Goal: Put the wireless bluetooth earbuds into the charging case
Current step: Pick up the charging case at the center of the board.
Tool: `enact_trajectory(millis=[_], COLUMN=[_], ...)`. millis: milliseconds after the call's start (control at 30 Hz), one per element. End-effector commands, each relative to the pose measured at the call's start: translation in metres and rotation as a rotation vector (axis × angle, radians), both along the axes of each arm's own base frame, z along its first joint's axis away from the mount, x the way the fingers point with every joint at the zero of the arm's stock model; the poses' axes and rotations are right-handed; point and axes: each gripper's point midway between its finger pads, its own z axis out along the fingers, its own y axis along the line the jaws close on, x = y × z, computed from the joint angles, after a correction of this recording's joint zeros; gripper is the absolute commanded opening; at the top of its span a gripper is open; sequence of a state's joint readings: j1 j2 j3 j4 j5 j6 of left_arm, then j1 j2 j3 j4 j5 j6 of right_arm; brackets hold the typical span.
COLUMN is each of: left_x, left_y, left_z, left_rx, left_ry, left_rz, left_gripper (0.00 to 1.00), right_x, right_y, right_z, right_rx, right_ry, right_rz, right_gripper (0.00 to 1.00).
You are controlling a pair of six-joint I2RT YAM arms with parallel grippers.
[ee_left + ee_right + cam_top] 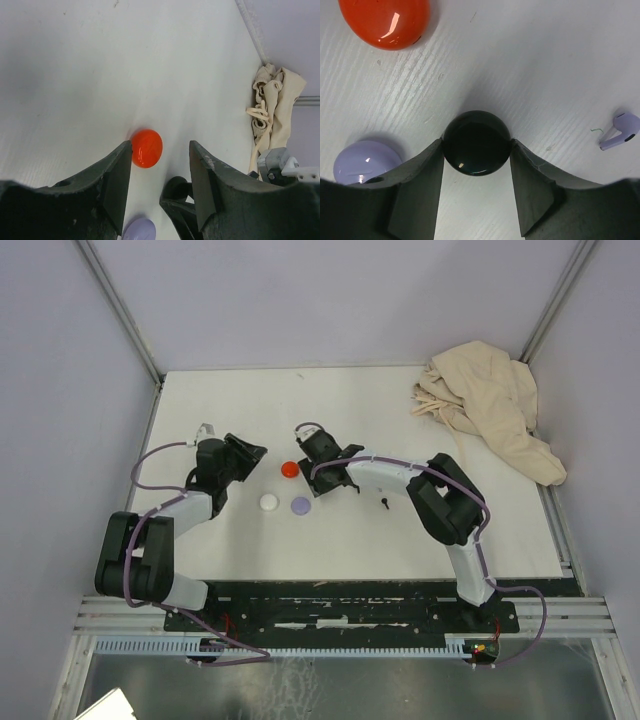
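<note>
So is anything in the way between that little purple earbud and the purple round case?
Yes. Seen from the right wrist, the black round case lies on the table between the lavender earbud and the lavender round case. The right claw straddles it, one finger against each side. Nothing else shows between them.

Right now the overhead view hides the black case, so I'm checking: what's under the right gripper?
A round black case sits between the right gripper's fingers, touching both. Its underside, and whether it rests on the table, are hidden.
</note>
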State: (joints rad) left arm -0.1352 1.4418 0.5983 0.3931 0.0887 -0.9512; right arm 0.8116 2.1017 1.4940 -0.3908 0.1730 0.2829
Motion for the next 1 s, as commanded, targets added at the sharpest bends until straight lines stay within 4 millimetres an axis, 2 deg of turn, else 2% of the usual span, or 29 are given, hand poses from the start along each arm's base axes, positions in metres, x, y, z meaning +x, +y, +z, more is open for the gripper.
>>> enact_trajectory(millis=[0, 167, 333, 400, 533, 733, 967], left_x=[-0.001, -0.005, -0.014, -0.018, -0.028, -0.034, -0.042], left_y=[-0.003, -0.024, -0.054, -0.063, -0.082, -0.093, -0.113], left_z=[0.015, 0.028, 0.045, 0.052, 0.063, 0.069, 0.068], left_rx=[0.004, -0.041, -0.126, -0.165, -0.25, -0.302, -0.293], left_ry=[-0.054, -0.084, -0.157, -0.194, -0.262, -0.312, -0.297], left_rz=[-0.039, -0.172, -0.358, -0.42, -0.548, -0.648, -0.734], left_gripper=[0.55, 0.55, 0.55, 0.54, 0.53, 0.52, 0.52], right_x=[0.01, 0.013, 0.012, 0.009, -0.006, -0.023, -0.025], right_y=[0.002, 0.004, -0.008, -0.014, -0.016, -0.011, -0.003], right_z=[0.012, 0.048, 0.09, 0.1, 0.113, 0.119, 0.123], right_rx=[-0.018, 0.099, 0.199, 0.203, 0.204, 0.234, 0.259], right_ry=[-0.05, -0.144, -0.196, -0.205, -0.204, -0.184, -0.167], right_rz=[0.008, 0.122, 0.257, 0.305, 0.428, 0.548, 0.576], right_gripper=[0.45, 0.35, 0.35, 0.34, 0.33, 0.34, 0.33])
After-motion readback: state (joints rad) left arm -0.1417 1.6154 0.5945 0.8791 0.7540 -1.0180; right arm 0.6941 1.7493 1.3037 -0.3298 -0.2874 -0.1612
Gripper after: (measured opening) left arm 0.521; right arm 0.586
